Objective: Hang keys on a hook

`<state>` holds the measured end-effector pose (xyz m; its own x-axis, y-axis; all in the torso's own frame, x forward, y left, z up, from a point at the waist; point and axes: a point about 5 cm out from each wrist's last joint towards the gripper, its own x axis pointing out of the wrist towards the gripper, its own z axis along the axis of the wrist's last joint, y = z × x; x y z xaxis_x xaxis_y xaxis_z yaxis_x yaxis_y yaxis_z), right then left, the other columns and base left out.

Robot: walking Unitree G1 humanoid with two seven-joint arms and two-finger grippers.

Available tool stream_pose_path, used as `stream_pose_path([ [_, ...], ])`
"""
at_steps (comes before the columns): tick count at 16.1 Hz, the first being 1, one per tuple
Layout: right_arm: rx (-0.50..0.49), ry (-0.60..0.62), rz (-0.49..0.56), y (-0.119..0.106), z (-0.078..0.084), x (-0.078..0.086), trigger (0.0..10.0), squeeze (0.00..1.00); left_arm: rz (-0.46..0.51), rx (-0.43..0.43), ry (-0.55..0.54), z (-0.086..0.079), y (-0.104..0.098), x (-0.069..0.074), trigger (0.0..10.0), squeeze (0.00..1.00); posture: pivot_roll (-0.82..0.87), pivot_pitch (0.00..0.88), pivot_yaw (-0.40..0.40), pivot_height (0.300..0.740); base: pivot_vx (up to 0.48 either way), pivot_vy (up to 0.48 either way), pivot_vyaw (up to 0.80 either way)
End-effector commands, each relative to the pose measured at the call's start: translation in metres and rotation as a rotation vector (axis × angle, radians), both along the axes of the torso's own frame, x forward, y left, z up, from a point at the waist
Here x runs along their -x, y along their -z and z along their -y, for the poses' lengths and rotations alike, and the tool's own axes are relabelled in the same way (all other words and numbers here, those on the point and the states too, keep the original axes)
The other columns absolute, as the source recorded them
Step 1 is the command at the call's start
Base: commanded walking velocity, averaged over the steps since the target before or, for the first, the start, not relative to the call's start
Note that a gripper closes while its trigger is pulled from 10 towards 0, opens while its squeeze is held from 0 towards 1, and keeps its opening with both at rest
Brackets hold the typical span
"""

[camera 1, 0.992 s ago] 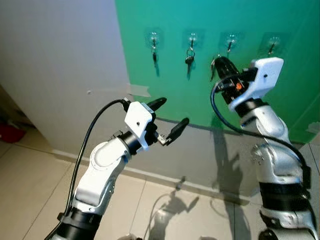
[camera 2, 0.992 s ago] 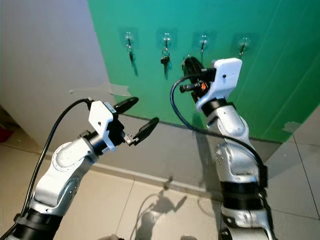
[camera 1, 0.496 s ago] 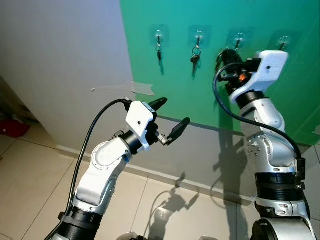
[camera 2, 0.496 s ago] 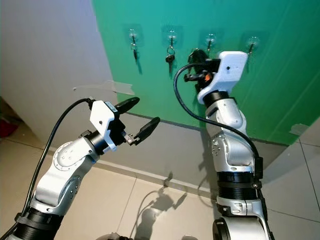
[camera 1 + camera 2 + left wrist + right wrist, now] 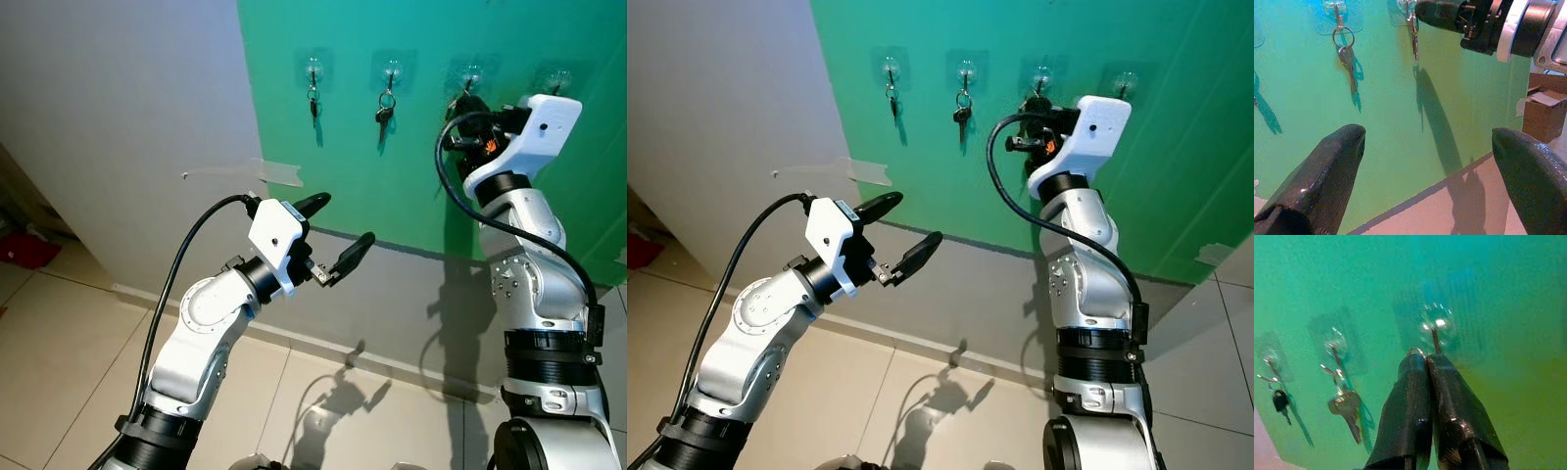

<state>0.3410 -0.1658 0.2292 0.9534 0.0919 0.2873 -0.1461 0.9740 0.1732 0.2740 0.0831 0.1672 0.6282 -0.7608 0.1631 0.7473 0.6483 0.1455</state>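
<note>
Left gripper (image 5: pixel 339 233): fingers spread, empty, held well below the hooks.
First hook (image 5: pixel 313 70): carries a dark key (image 5: pixel 313 105).
Second hook (image 5: pixel 390 70): carries a key (image 5: pixel 383 112) on a ring.
Right gripper (image 5: pixel 1426 361): fingers pressed together, pinching the key ring (image 5: pixel 1415 351) just beside the third hook (image 5: pixel 1436 335).
Green wall panel (image 5: pixel 411 176): holds all four hooks.

Green wall panel (image 5: pixel 392 176), plain, above a grey band (image 5: pixel 411 294); adjoining wall (image 5: pixel 118 117) pale grey-white; floor tiles (image 5: pixel 59 333) beige. Hooks (image 5: pixel 389 70) clear with silver metal; one key (image 5: pixel 1278 400) black-headed, another (image 5: pixel 1347 56) silver. Arms silver and white, fingers (image 5: pixel 1327 166) glossy black; a red item (image 5: pixel 24 250), possibly cloth.
</note>
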Motion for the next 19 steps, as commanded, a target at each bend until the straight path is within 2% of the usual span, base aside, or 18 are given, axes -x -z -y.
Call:
stream_pose_path([
  [1,-0.016,0.013,-0.035,0.003,0.001,-0.003,10.0,0.0,0.005,-0.012,0.006,0.0,-0.001,0.0,10.0,0.0,-0.11,0.017,0.062,0.74,0.0,0.0,0.0],
  [6,-0.092,0.076,-0.066,0.006,0.009,-0.004,10.0,0.0,0.009,-0.007,0.001,0.0,-0.004,-0.003,10.0,0.0,-0.11,0.034,0.07,0.74,0.0,0.0,0.0],
  [11,-0.116,-0.012,-0.029,0.002,0.004,-0.001,10.0,0.0,0.006,-0.007,0.001,0.001,-0.004,-0.002,10.0,0.0,-0.11,0.051,0.073,0.74,0.0,0.0,0.0],
  [19,-0.109,-0.121,0.034,-0.005,0.005,0.003,10.0,0.0,-0.001,-0.008,0.006,0.003,-0.001,-0.001,10.0,0.0,-0.11,0.02,0.075,0.74,0.0,0.0,0.0],
])
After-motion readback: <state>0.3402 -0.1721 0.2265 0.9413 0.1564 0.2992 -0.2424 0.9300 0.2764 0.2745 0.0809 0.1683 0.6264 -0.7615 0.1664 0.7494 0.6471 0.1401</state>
